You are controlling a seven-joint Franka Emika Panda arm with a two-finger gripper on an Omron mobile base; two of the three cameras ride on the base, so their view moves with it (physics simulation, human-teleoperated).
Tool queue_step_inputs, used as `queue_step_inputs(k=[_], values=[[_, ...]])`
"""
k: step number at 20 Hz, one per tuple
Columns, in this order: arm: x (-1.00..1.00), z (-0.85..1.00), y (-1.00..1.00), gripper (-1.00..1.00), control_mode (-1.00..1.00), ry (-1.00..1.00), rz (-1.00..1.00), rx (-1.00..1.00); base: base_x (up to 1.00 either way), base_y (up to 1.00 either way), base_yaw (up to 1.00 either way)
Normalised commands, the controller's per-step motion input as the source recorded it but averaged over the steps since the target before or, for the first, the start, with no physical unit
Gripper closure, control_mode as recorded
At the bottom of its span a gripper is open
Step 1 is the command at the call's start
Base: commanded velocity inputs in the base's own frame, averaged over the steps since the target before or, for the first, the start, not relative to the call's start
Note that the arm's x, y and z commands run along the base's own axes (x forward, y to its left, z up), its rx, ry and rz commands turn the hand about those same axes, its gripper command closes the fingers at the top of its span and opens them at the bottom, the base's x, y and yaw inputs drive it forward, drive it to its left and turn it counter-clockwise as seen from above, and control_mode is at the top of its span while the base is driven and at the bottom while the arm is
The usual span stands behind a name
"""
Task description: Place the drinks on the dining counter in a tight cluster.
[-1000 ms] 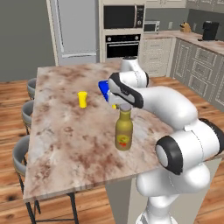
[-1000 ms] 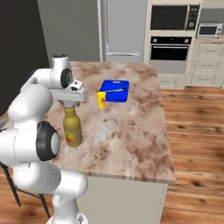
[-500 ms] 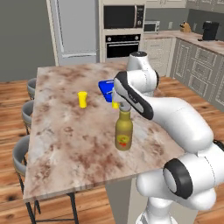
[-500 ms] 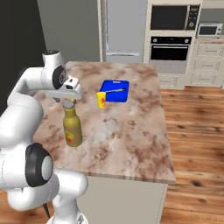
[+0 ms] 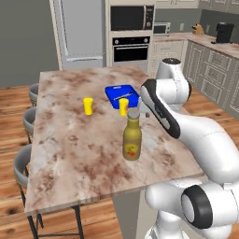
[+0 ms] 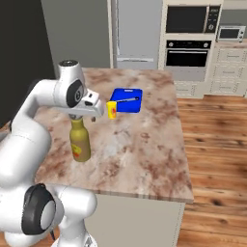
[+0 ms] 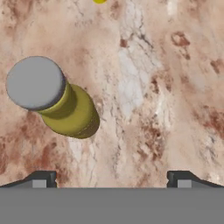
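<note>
On the counter (image 5: 60, 154), left to right: yellow cup (image 5: 88, 106), blue tray (image 5: 122, 94) with second cup (image 5: 123, 107) at its front edge, amber bottle (image 5: 132, 139) upright near the front edge. End effector (image 7: 111, 177) spread wide, empty, above and beside the bottle's cap. One drink placed; other drinks visible, cluster likely unfinished.

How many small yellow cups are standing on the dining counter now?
2. One yellow cup stands alone toward the stool side; the other yellow cup stands at the blue board, behind the amber bottle. The arm may hide more.
</note>
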Motion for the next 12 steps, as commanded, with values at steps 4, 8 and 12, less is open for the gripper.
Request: queue_step_inputs(k=[4,8,12], values=[[-0.62,0.2,-0.24,-1.0,-1.0,-0.1,0.0,0.08,0.0,0.0,0.0],[-0.69,0.12,-0.05,-1.0,-1.0,-0.1,0.0,0.05,0.0,0.0,0.0],[-0.3,0.01,0.0,-1.0,-1.0,-0.02,0.0,0.0,0.0,0.0,0.0]])
